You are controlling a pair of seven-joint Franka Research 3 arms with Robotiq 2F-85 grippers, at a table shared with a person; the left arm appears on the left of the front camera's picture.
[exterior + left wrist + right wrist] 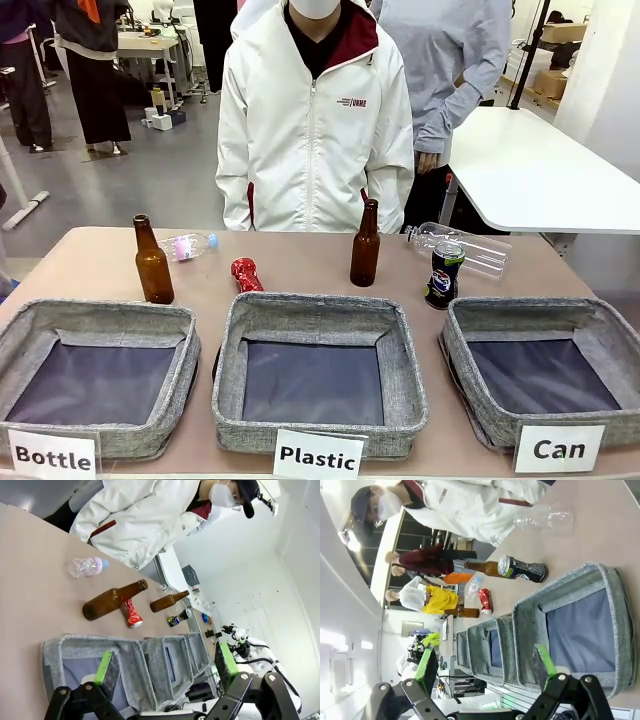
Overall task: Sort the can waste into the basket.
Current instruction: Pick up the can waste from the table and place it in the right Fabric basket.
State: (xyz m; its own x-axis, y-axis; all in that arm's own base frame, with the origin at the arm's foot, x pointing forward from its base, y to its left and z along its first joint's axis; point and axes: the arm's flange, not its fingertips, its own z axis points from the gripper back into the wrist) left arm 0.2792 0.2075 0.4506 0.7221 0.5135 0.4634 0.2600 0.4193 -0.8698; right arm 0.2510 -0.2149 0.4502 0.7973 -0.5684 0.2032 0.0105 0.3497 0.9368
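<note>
Left gripper [165, 664]: released; in its wrist view we see the two green pads wide apart with only air between them, above the near end of the row of baskets
Right gripper [485, 664]: released as well, pads spread and grasping nothing; it hangs at the near side of the Can basket [620, 630]
Can card [558, 449]: white, at the near table edge, in front of the Can basket
Can basket, place: the robot's right end of the row of three; grey woven walls, and we see its dark inner base whole
Plastic basket [320, 305]: middle of the row
Bottle basket [100, 315]: the robot's left end
Red can [246, 274]: crushed, lying on the table [300, 262] just behind the far left corner of the Plastic basket, well apart from the Can basket
Dark can [443, 274]: upright on the table, just beyond the far left corner of the Can basket, outside it
Left brown bottle [152, 262]: upright behind the Bottle basket
Right brown bottle [365, 245]: upright, between the Red can and the Dark can
Clear bottles: one [188, 245] lies beside the Left brown bottle, a bigger one [465, 248] lies behind the Dark can
Person [315, 120]: in a white jacket, standing at the far edge
</note>
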